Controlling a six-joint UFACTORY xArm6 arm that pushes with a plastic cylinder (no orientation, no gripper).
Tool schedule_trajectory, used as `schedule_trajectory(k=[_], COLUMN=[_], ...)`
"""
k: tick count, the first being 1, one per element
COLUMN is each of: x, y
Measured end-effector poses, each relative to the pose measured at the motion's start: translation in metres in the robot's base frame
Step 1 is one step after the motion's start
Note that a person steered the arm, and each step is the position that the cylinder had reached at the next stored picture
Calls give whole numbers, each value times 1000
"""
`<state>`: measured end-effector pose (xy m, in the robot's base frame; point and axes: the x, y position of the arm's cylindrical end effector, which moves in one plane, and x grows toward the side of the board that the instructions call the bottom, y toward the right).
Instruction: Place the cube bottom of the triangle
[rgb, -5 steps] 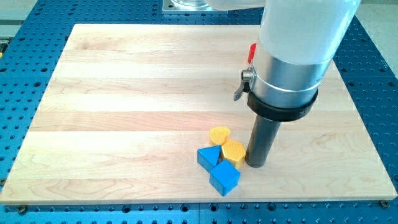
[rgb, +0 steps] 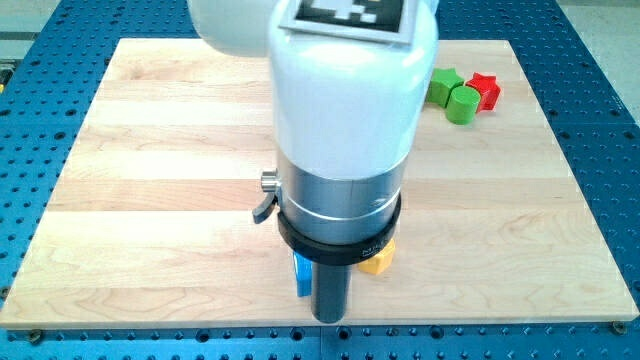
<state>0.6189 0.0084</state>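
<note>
My arm's big white and silver body fills the middle of the view and hides most of the task blocks. My tip (rgb: 330, 318) stands near the board's bottom edge. Only a narrow strip of a blue block (rgb: 301, 275) shows just left of the rod, close beside it; I cannot tell whether it is the cube or the triangle. A piece of a yellow block (rgb: 378, 261) shows just right of the rod, slightly above the tip. The other blue block and the other yellow block are hidden behind the arm.
A green star (rgb: 442, 83), a green cylinder (rgb: 462, 104) and a red star (rgb: 485, 90) sit clustered at the top right of the wooden board (rgb: 150, 200). Blue perforated table surrounds the board.
The arm has swung left and toward the view's bottom, now covering the blue and yellow cluster. The tip went from right of the yellow block to the bottom edge. The top-right blocks are now uncovered.
</note>
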Motion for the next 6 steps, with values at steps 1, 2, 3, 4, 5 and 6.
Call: schedule_trajectory(k=[1, 2, 3, 4, 5, 6], x=[-5, -5, -7, 0, -14, -21], y=[-65, -22, 12, 24, 102, 119])
